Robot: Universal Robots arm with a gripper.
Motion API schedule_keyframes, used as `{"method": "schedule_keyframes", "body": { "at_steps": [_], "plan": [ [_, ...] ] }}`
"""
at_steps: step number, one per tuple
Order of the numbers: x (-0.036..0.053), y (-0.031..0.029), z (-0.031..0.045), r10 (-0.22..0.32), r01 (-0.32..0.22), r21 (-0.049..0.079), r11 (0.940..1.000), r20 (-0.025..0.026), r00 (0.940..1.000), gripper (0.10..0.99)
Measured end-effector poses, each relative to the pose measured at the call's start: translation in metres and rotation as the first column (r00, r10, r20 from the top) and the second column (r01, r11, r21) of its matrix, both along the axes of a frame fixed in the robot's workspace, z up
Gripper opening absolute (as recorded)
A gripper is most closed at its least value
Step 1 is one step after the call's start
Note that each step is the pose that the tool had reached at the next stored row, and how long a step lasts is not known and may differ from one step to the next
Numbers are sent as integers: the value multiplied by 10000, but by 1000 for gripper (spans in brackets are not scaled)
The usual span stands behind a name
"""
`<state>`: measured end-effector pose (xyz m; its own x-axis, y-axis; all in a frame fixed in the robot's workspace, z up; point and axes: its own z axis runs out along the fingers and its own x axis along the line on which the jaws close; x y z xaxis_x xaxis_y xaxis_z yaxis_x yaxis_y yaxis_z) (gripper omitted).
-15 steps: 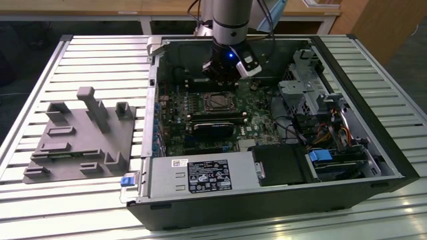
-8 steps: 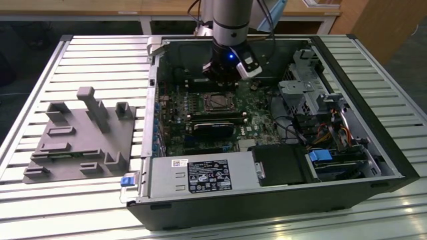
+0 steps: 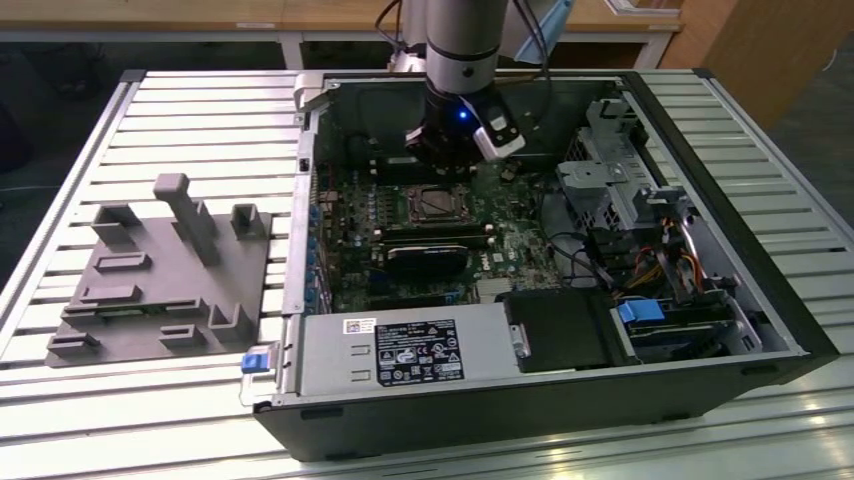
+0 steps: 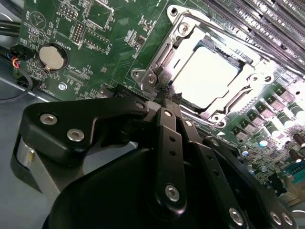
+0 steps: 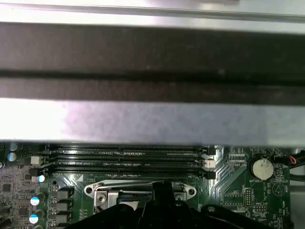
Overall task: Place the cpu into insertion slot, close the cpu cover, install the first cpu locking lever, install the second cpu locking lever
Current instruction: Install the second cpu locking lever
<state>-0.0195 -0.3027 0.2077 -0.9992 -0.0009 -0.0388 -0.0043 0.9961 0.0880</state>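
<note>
In the second wrist view the gripper (image 4: 167, 98) has its fingers pressed together, tips at the edge of the cpu cover (image 4: 183, 36), grasping nothing visible. The cover lies flat over the cpu (image 4: 207, 71) seated in the slot; memory slots (image 4: 267, 19) lie beyond it

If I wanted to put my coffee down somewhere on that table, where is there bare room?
The slatted table is bare along the exterior view's left, beyond and beside the grey fixture block, and along the near edge in front of it. Inside the computer case it is crowded: circuit board, cables, drive bays, and the hand hanging over the insertion slot.
</note>
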Motion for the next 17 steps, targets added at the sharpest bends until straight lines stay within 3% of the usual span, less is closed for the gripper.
{"method": "schedule_keyframes", "body": {
  "at_steps": [9,17],
  "plan": [
    [0,-20,20,0,0,-1,10000,1,10000,106],
    [-4,-20,268,1,-1,1,10000,0,10000,106]
  ]
}}
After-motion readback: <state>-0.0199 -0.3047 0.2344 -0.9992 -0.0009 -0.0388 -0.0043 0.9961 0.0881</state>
